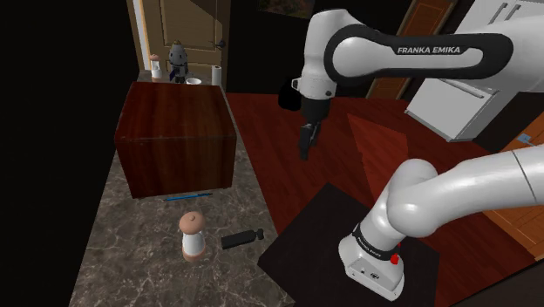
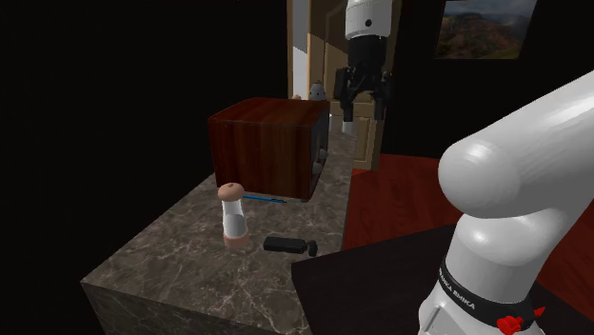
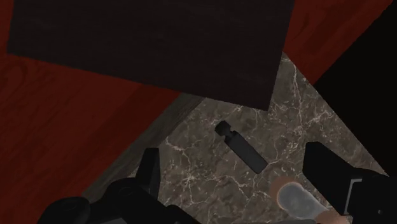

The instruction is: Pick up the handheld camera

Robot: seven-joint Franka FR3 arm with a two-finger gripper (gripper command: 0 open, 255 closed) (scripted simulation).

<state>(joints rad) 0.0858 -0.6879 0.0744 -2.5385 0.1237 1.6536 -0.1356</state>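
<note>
Black handheld camera (image 1: 241, 238) lies on marble counter (image 1: 131, 253), well below the hand (image 1: 305, 153).

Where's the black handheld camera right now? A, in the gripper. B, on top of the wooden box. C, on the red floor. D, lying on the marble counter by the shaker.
D: the handheld camera lies flat on the marble counter beside the shaker; the open gripper hangs clear of it.
</note>
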